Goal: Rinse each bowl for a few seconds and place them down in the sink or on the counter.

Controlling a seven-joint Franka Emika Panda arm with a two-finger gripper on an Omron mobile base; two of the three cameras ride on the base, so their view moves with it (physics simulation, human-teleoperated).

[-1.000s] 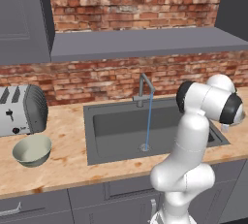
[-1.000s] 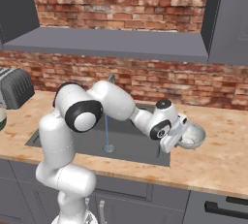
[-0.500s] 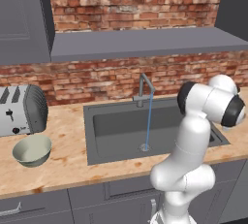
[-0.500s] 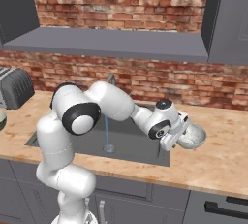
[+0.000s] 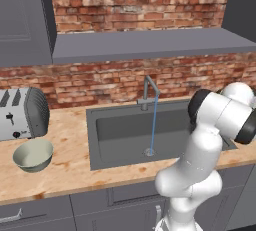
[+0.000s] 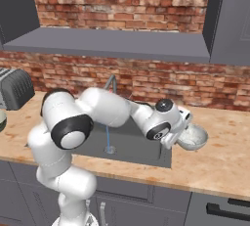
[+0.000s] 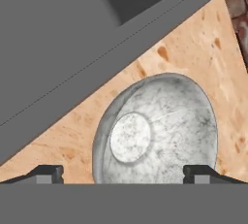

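Left base view shows the toaster at the counter's left end, with the cream bowl upright just in front of it, near the front edge. Next comes the sink, its tap running a thin stream onto the drain. On the counter just past the sink's right rim sits the speckled bowl, upright. The gripper hangs over it with jaws spread wide, one fingertip on each side, gripping nothing.

Two bowls: one cream bowl, one speckled bowl. One toaster. One sink. One tap.
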